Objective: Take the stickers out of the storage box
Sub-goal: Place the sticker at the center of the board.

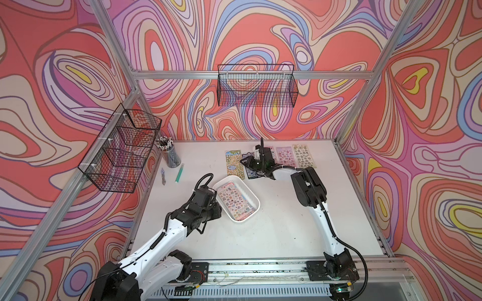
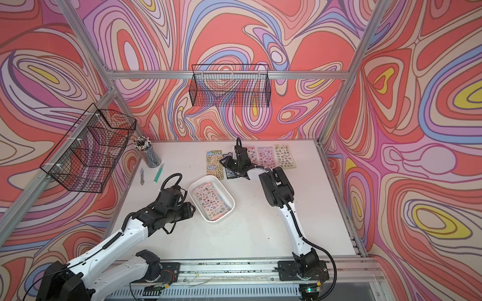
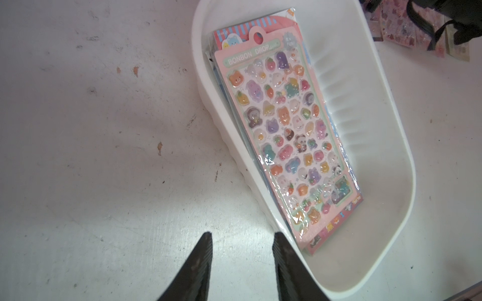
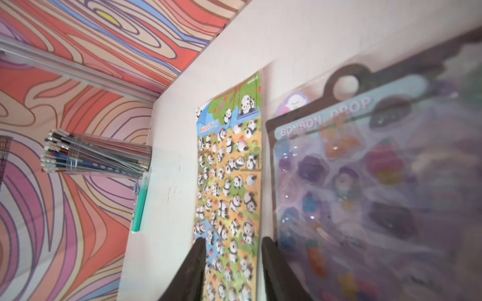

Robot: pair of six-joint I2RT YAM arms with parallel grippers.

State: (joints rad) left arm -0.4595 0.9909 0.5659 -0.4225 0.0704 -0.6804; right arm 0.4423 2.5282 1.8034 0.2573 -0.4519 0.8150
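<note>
Top sheet of the stickers reads "BONBON DROP". The stack lies lengthwise in the white storage box, hang-hole end at the far end. The box sits mid-desk, long axis slanting far-left to near-right.

At the far edge, the panda sheet reads "Animal Seal". The blurred dark sheet beside it reads "BONBON DROP".

Left pincer: parted, empty, low by the box's outer wall.

Right pincer: parted, empty, above the panda sheet, elbow raised.
</note>
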